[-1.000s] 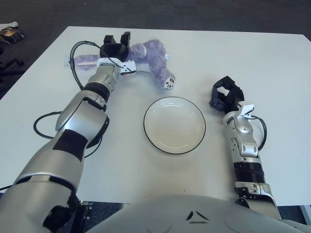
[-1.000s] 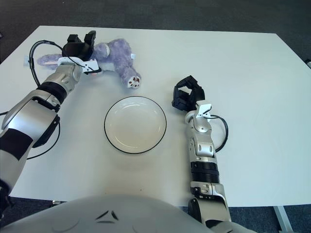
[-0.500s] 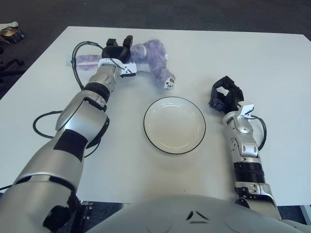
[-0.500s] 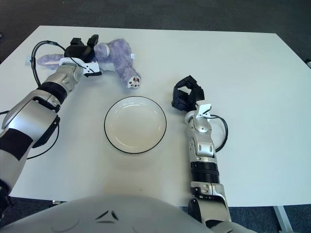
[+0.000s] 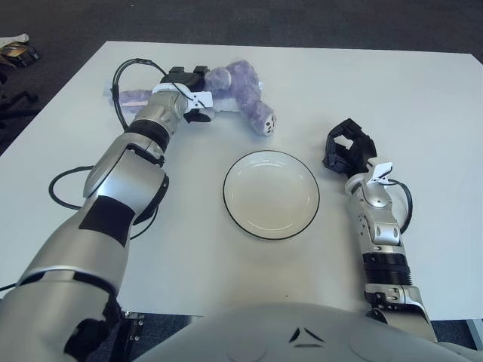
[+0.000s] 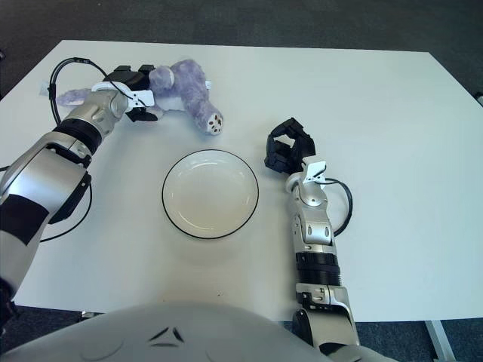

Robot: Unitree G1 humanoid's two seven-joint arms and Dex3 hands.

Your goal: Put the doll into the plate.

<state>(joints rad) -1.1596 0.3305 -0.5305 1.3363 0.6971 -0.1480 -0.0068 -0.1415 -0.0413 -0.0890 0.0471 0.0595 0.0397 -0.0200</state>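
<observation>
A fluffy purple doll (image 5: 240,84) lies at the back left of the white table (image 5: 423,98), one leg with a white sole (image 6: 214,121) pointing towards the plate. My left hand (image 5: 192,96) is turned sideways against the doll's head end, its fingers still partly open at the fur. The white plate (image 5: 227,188) with a dark rim sits in the middle of the table with nothing in it, a hand's width in front of the doll. My right hand (image 5: 346,147) shows to the right of the plate, fingers curled, holding nothing.
A black cable (image 5: 119,79) loops behind my left wrist, and another (image 5: 56,192) lies at the left by my upper arm. A pale purple strip (image 6: 69,96) sticks out to the left of my left hand. The table's edges drop to dark floor.
My left hand has rolled a little beside the doll and closed slightly. The doll's body shifted and its leg swung slightly back and right. The right hand has not moved.
</observation>
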